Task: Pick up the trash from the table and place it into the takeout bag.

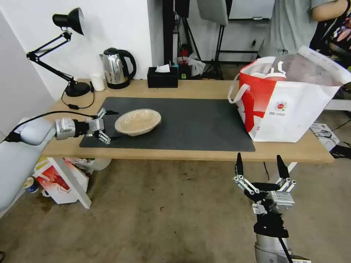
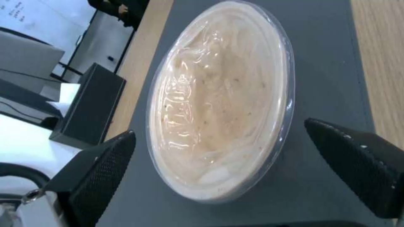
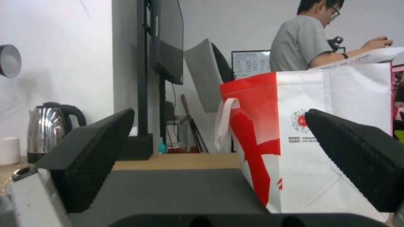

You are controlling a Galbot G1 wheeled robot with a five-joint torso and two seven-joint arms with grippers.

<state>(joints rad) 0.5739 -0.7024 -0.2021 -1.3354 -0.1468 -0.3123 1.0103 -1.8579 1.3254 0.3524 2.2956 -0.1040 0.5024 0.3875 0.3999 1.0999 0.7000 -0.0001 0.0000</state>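
One beige dish; one takeout bag; one kettle; two pincers.

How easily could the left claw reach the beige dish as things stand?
Probably easily: the left claw is open beside the beige dish on the mat, fingers flanking its near rim, nothing between.

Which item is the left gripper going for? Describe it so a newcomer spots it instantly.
On the long wooden table, look at the dark grey mat. At its left end sits a shallow beige oval dish, with the open left gripper level beside it. It is the sole item on the mat besides the takeout bag.
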